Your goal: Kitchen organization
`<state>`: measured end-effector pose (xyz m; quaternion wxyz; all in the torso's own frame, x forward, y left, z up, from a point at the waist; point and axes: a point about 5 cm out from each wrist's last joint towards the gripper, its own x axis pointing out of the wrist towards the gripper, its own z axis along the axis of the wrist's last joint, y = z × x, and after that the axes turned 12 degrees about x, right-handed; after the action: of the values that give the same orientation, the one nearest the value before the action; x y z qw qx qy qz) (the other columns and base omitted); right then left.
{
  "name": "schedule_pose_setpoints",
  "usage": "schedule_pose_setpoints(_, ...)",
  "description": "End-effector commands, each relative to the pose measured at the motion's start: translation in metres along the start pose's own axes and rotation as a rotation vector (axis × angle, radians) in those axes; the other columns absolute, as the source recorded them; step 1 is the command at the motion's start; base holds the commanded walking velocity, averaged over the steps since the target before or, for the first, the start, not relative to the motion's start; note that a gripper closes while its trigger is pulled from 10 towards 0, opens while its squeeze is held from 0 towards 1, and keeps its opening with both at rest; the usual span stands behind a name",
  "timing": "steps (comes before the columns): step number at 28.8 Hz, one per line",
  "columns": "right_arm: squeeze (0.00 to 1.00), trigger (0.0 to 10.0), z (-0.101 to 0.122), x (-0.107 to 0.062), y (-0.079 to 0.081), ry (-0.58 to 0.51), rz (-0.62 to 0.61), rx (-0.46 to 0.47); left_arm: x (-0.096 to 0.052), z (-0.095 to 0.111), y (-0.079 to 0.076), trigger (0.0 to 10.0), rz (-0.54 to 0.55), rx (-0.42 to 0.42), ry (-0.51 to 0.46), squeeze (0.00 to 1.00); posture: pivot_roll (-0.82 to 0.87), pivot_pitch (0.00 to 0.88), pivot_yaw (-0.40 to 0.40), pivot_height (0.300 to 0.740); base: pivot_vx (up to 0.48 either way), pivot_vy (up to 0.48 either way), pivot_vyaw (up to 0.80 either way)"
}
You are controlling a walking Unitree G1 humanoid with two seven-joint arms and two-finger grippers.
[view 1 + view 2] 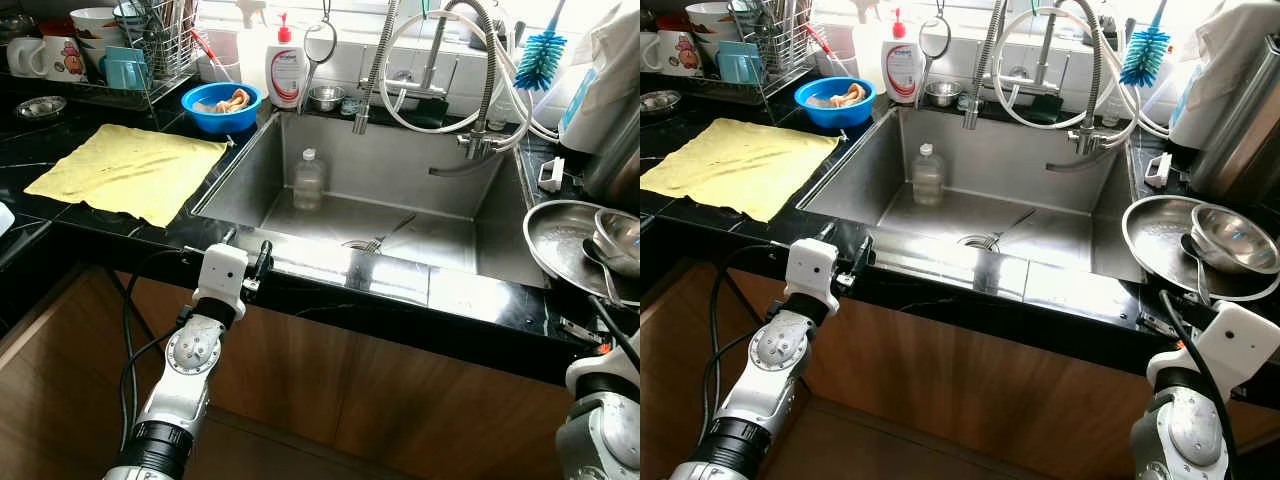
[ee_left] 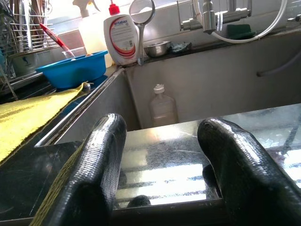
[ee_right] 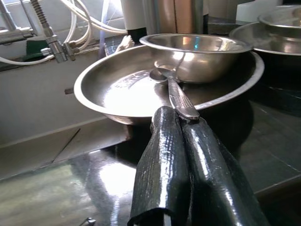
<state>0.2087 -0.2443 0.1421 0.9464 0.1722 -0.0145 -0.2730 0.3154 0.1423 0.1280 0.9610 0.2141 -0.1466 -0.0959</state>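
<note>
Stainless steel lines the deep sink (image 1: 330,215), sunk in a glossy black counter (image 1: 60,215) whose front edge runs above wooden cabinet fronts. Its floor lies mostly open: a clear plastic bottle (image 1: 308,180) with a white cap stands upright by the back left corner, and something thin and metallic lies near the drain. A coiled spring faucet (image 1: 375,70) with looping white hoses hangs over the back wall.

At the counter's front edge, left of the basin, the left gripper (image 2: 162,160) hovers with its ribbed black fingers spread wide, nothing between them. Beyond it a rumpled yellow cloth (image 1: 130,170) lies flat, then a blue bowl (image 1: 222,105) and a white soap bottle (image 1: 285,70) at the back left rim.

Right of the basin a wide, shallow steel pan (image 3: 122,89) holds a small steel bowl (image 3: 197,54) and a spoon (image 3: 171,89), its handle overhanging the pan's rim. The right gripper (image 3: 181,125) has its fingers pressed together, tips touching that handle's end; whether they grip it I cannot tell.
</note>
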Motion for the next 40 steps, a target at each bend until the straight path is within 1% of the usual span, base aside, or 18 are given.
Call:
schedule_pose_setpoints(1,0.00,10.0,-0.002,0.001,0.004,0.017,0.021,0.008,-0.004,-0.007,-0.001,10.0,-0.015,0.018,0.044,0.00,-0.01,0.000,-0.039,0.740,0.000,0.000,0.00)
schedule_pose_setpoints(6,0.00,10.0,-0.005,0.000,0.010,0.034,0.070,-0.002,-0.004,-0.008,0.000,10.0,-0.014,0.018,0.046,0.00,-0.01,0.000,-0.040,0.740,0.000,0.000,0.00)
schedule_pose_setpoints(7,0.76,10.0,-0.005,-0.001,0.011,0.035,0.073,0.002,-0.004,-0.008,0.000,10.0,-0.014,0.018,0.046,0.00,-0.01,0.000,-0.040,0.740,0.000,0.000,0.00)
schedule_pose_setpoints(9,0.76,10.0,-0.005,-0.001,0.011,0.035,0.075,0.009,-0.004,-0.008,-0.001,10.0,-0.015,0.019,0.046,0.00,-0.01,0.000,-0.040,0.740,0.000,0.000,0.00)
schedule_pose_setpoints(10,1.00,10.0,-0.004,-0.002,0.010,0.022,0.068,-0.010,-0.004,-0.008,-0.001,10.0,-0.015,0.018,0.046,0.00,-0.01,0.000,-0.040,0.740,0.000,0.000,0.00)
schedule_pose_setpoints(17,1.00,10.0,0.000,0.000,0.003,-0.003,0.007,-0.031,-0.004,-0.008,-0.001,10.0,-0.016,0.016,0.047,0.00,-0.01,0.000,-0.043,0.740,0.000,0.000,0.00)
schedule_pose_setpoints(19,1.00,10.0,0.001,0.001,-0.004,-0.017,-0.048,-0.057,-0.005,-0.008,-0.001,10.0,-0.015,0.017,0.048,0.00,-0.01,0.000,-0.042,0.740,0.000,0.000,0.00)
schedule_pose_setpoints(21,1.00,10.0,0.003,0.001,-0.011,-0.032,-0.098,-0.058,-0.005,-0.008,-0.001,10.0,-0.016,0.017,0.049,0.00,-0.01,0.000,-0.042,0.740,0.000,0.000,0.00)
schedule_pose_setpoints(26,1.00,10.0,0.001,0.001,-0.012,-0.014,-0.098,-0.072,-0.005,-0.009,-0.001,10.0,-0.018,0.016,0.049,0.00,-0.01,0.000,-0.043,0.740,0.000,0.000,0.00)
schedule_pose_setpoints(30,1.00,10.0,-0.004,0.001,-0.009,0.009,-0.090,-0.070,-0.005,-0.008,-0.002,10.0,-0.019,0.015,0.049,0.00,-0.01,0.000,-0.043,0.740,0.000,0.000,0.00)
schedule_pose_setpoints(31,0.30,10.0,-0.006,0.001,-0.008,0.025,-0.084,-0.081,-0.005,-0.009,-0.002,10.0,-0.019,0.015,0.049,0.00,-0.01,0.000,-0.043,0.740,0.000,0.000,0.00)
schedule_pose_setpoints(32,0.00,10.0,-0.007,0.001,-0.007,0.032,-0.082,-0.082,-0.005,-0.009,-0.002,10.0,-0.019,0.015,0.050,0.00,-0.01,0.000,-0.043,0.740,0.000,0.000,0.00)
schedule_pose_setpoints(35,0.00,10.0,-0.010,0.001,-0.007,0.049,-0.086,-0.090,-0.005,-0.009,-0.002,10.0,-0.019,0.015,0.050,0.00,-0.01,0.000,-0.043,0.740,0.000,0.000,0.00)
schedule_pose_setpoints(40,0.00,10.0,-0.010,0.000,-0.008,0.040,-0.098,-0.090,-0.005,-0.008,-0.002,10.0,-0.018,0.015,0.049,0.00,-0.01,0.000,-0.043,0.740,0.000,0.000,0.00)
